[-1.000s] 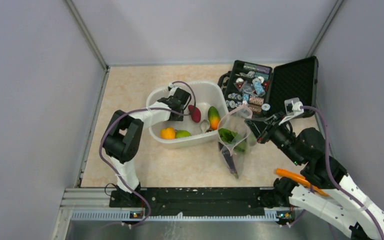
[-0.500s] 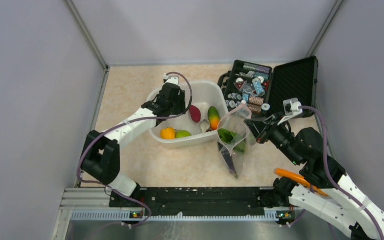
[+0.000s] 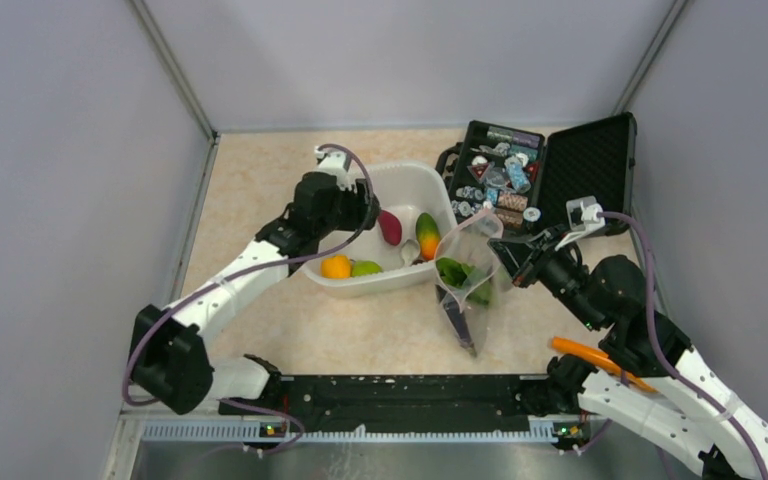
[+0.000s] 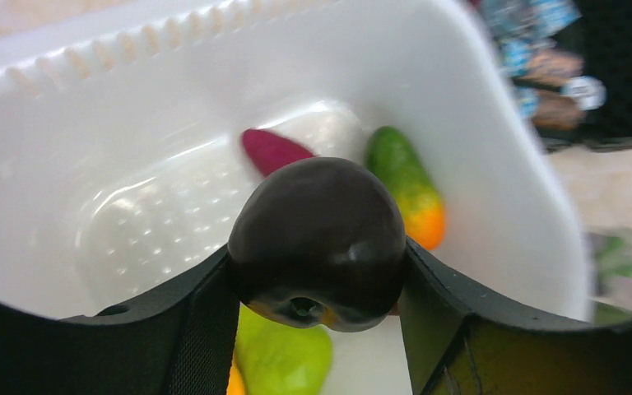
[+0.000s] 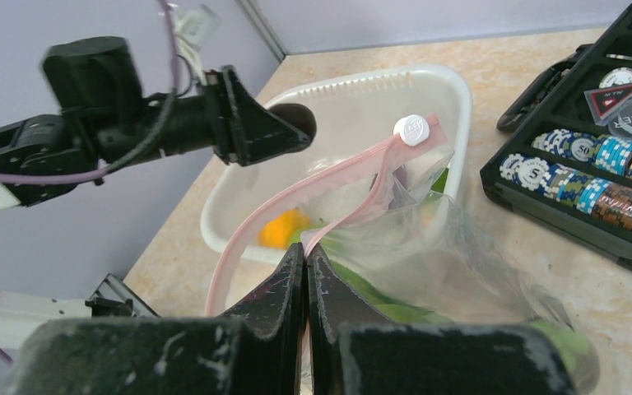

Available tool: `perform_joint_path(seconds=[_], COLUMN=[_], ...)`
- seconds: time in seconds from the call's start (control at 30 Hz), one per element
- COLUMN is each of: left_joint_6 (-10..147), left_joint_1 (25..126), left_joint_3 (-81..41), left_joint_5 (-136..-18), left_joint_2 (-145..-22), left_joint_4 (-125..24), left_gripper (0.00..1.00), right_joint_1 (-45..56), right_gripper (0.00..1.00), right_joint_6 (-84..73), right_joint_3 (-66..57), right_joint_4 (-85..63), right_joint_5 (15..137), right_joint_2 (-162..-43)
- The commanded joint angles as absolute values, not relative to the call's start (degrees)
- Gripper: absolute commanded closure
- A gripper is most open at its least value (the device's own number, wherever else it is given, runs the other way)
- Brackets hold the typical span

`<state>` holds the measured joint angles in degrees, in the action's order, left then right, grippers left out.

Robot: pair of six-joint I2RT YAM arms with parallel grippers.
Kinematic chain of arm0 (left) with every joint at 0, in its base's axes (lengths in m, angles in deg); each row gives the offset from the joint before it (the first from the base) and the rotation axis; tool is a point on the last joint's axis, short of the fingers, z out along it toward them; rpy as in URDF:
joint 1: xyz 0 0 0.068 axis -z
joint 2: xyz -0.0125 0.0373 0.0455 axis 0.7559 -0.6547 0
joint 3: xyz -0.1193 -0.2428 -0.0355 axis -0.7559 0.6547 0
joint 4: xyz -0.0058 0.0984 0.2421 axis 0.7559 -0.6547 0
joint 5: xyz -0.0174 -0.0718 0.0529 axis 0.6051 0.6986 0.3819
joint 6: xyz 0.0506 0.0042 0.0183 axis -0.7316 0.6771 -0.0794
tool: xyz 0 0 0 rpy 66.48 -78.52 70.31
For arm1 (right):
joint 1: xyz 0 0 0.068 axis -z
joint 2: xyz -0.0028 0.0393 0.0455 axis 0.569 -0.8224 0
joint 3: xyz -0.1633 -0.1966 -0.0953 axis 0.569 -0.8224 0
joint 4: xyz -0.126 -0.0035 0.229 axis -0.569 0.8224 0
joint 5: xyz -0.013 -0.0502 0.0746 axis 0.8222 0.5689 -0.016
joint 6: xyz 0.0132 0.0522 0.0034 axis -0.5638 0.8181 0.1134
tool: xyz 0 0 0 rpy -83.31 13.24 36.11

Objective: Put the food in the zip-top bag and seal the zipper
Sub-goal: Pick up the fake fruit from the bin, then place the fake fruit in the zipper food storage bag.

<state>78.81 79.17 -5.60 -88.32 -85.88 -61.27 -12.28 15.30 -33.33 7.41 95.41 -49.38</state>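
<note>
Left wrist view: the dark avocado [image 4: 317,234] is seen pinched between the two fingers of the left hand [image 3: 358,208], which is partly open around it. It is held up over the white tub [image 3: 400,168], and it looks clear of the food lying below, so it can likely be carried off without a bump.

The right hand [image 5: 304,257] is shut tight on the pink zipper [image 5: 329,177] strip at one side of the zip-top bag [image 3: 470,290]. The bag is held up this way so that its mouth is wide and faces up. A green leafy piece [image 3: 453,270] is already inside it.

In the top view the bag stands just beside the tub, at its 4 o'clock corner. The pepper [image 3: 427,235], orange fruit [image 3: 336,266] and green fruit [image 3: 366,268] lie in the tub.

To reach the bag, the avocado must be moved toward 3 o'clock and over the tub's rim. The mouth is wide open but floppy, so its loose edge could be pushed shut. The black case [image 3: 560,170] sits near the bag at 1 o'clock. Bare table [image 3: 360,335] is found at 6 o'clock.
</note>
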Motion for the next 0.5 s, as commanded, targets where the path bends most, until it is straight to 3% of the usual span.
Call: perform_joint_path(seconds=[0.0, 0.47], left_joint_6=[81.74, 81.03], left_joint_1=[79.25, 83.69], left_joint_3=[-3.69, -6.65], left_joint_5=[-75.22, -48.38], left_joint_2=[-76.18, -73.8], left_joint_4=[-46.71, -39.93], left_gripper=[0.54, 0.54], right_joint_1=[-12.1, -12.08], right_gripper=[1.0, 1.0], right_joint_6=[15.8, 17.21], right_joint_3=[-33.07, -34.61], right_joint_4=[4.84, 3.0], right_joint_5=[96.24, 95.64], right_joint_2=[-49.93, -51.36])
